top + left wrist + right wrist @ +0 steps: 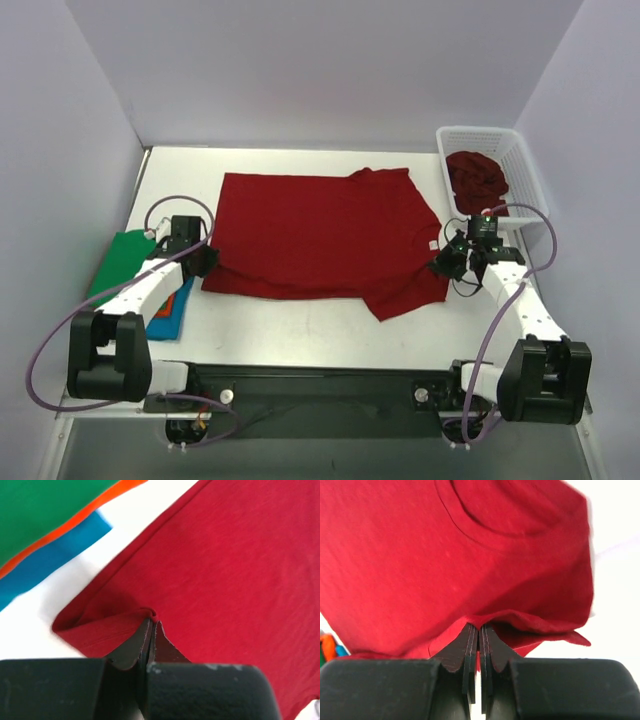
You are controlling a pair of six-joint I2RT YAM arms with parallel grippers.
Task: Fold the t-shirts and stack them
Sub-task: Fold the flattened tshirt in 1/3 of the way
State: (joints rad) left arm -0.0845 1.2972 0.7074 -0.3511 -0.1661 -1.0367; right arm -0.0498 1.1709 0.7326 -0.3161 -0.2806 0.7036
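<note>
A dark red t-shirt [320, 235] lies spread across the middle of the table, neck end to the right. My left gripper [207, 258] is shut on its left hem corner, with a fold of red cloth [145, 615] pinched between the jaws. My right gripper [446, 262] is shut on the shirt's right edge near the collar; the cloth [485, 620] is gripped at the fingertips. A stack of folded green [118, 258], orange and blue [170, 315] shirts lies at the left edge. Another dark red shirt [476, 178] lies crumpled in the basket.
A white plastic mesh basket [525, 170] stands at the back right corner. White walls close in the table on the left, back and right. The stack of folded shirts [45, 525] lies close to my left arm.
</note>
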